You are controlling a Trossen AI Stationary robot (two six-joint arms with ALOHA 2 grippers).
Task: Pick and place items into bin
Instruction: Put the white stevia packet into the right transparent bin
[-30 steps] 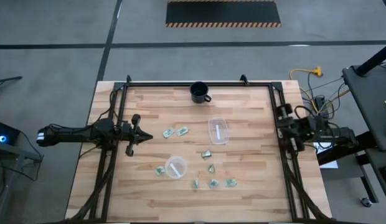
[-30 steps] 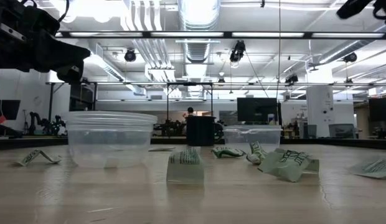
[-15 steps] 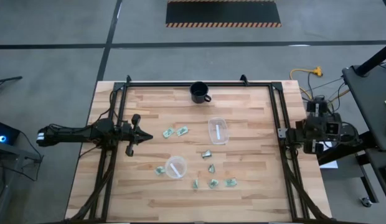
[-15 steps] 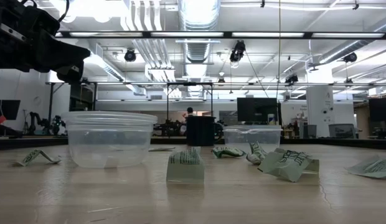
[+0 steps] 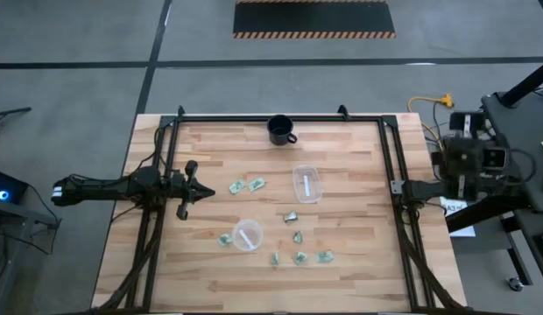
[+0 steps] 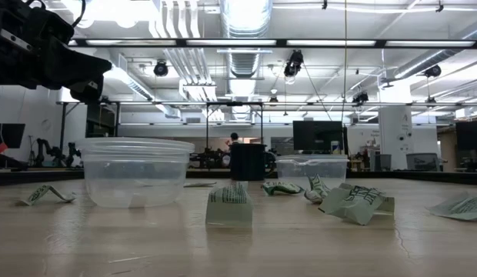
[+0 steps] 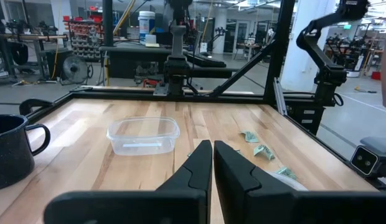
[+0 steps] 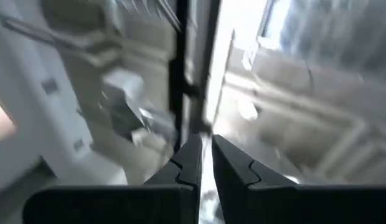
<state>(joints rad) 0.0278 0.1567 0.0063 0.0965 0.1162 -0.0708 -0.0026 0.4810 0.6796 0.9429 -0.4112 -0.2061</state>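
Several small green-and-white wrapped packets lie flat on the wooden table: two (image 5: 246,185) just ahead of my left gripper, two (image 5: 291,217) mid-table, one (image 5: 224,239) beside the round bowl, and a row (image 5: 300,257) near the near edge. My left gripper (image 5: 201,188) hovers shut over the table's left part, pointing right, a short way from the nearest packet (image 5: 236,188). In its wrist view the shut fingers (image 7: 213,155) aim between the rectangular tub (image 7: 143,135) and packets (image 7: 263,151). My right arm (image 5: 468,157) is off the table's right edge, its gripper (image 8: 205,149) shut.
A clear rectangular tub (image 5: 307,185) stands right of centre and a clear round bowl (image 5: 247,234) nearer the near edge. A black mug (image 5: 281,129) stands at the far edge. A black frame (image 5: 387,175) borders the table. In the low view, packets lie left and right of the bowl (image 6: 135,169).
My right arm has drawn back from the table's right rail, moving right and toward the far side, turning as it went; its wrist view is blurred. The left arm and all packets have stayed put.
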